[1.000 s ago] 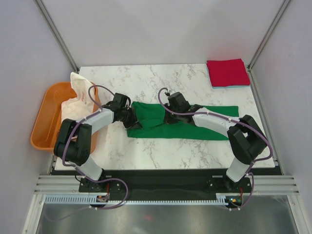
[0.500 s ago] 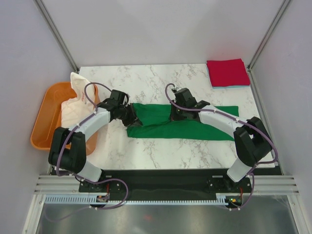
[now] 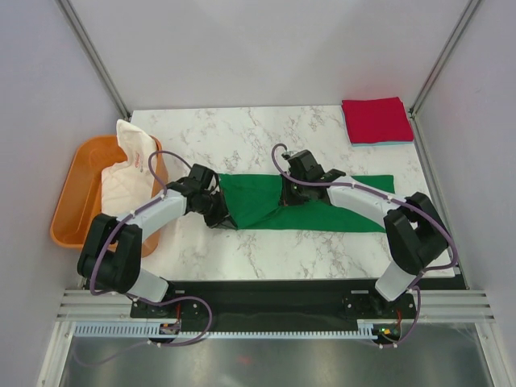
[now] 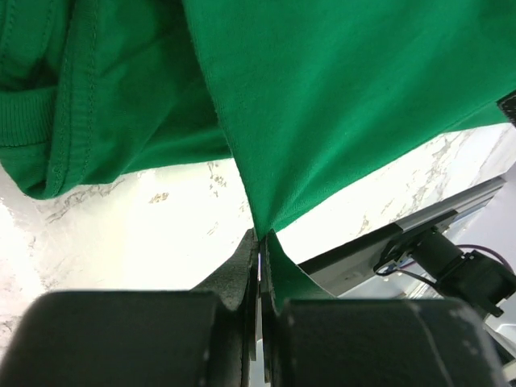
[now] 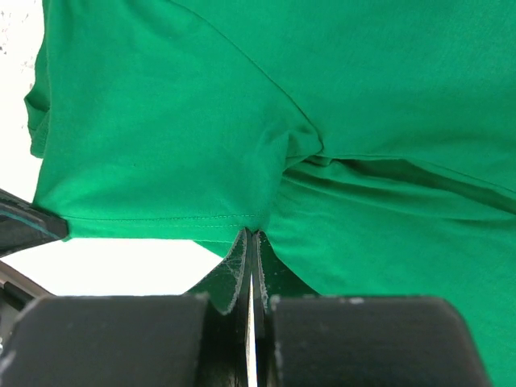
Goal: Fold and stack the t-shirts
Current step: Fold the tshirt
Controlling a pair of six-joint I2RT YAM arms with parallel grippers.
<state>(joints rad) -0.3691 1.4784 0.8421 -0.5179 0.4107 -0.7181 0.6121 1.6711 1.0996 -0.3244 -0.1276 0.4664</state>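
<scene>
The bright green t-shirt (image 3: 322,205) lies as a long strip across the middle of the table, its left part lifted and doubled over. My left gripper (image 3: 219,211) is shut on a corner of the green cloth (image 4: 322,105) at the shirt's left end. My right gripper (image 3: 289,192) is shut on the hem of the green cloth (image 5: 161,161) near the shirt's middle. A folded red t-shirt (image 3: 376,119) lies on a pale blue one (image 3: 385,143) at the back right corner. A white t-shirt with red print (image 3: 129,165) hangs out of the orange tub.
The orange plastic tub (image 3: 74,193) stands off the table's left edge. The marble table (image 3: 242,133) is bounded by grey walls at the back and sides. The metal frame and cabling (image 4: 451,258) run along the near edge.
The left gripper has moved toward the near edge, drawing the held left part of the green shirt over the rest. The fold has shifted rightwards.
</scene>
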